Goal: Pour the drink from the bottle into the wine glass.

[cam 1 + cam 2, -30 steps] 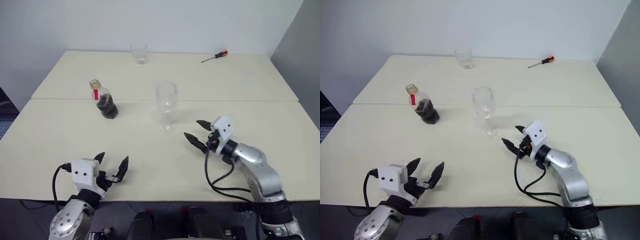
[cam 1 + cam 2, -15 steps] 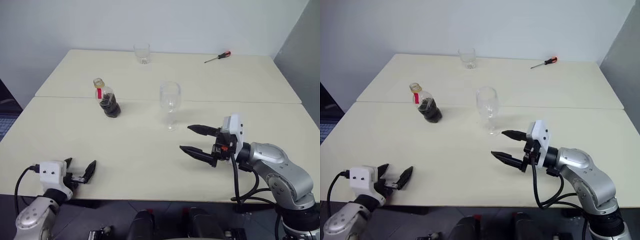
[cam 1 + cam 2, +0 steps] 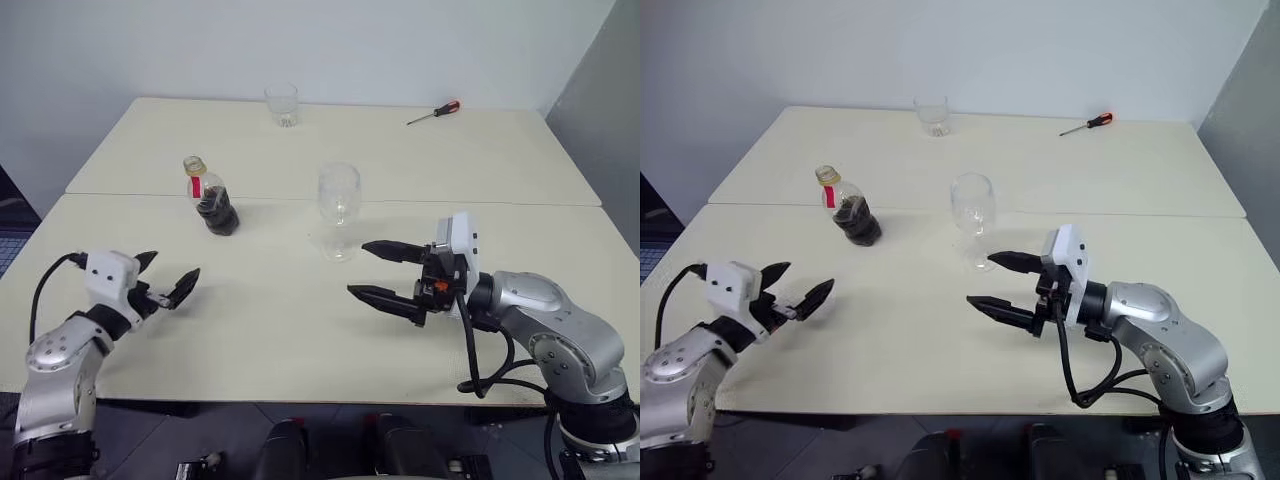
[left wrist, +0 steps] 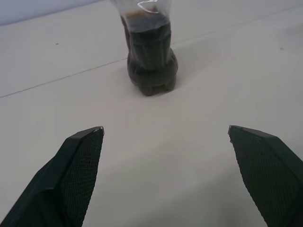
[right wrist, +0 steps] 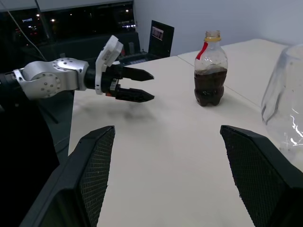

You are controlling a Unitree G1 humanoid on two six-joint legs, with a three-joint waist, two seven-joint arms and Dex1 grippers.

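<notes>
The bottle (image 3: pixel 210 200) stands upright on the left half of the table, its lower half filled with the dark drink (image 3: pixel 217 216); it has a yellowish neck and a red label strip. To its right stands the clear, empty wine glass (image 3: pixel 338 205). My left gripper (image 3: pixel 170 268) hovers open over the table's left front, pointing at the bottle (image 4: pixel 149 56) from a short way off. My right gripper (image 3: pixel 358 269) is open and empty, pointing left, just in front of and to the right of the glass.
A short clear tumbler (image 3: pixel 281 104) stands at the table's far edge and a red-handled screwdriver (image 3: pixel 432 112) lies at the far right. The cream table (image 3: pixel 280 330) has a seam running across behind the bottle.
My left gripper swung out to the left, then moved forward toward the bottle. My right gripper turned to point left and rose.
</notes>
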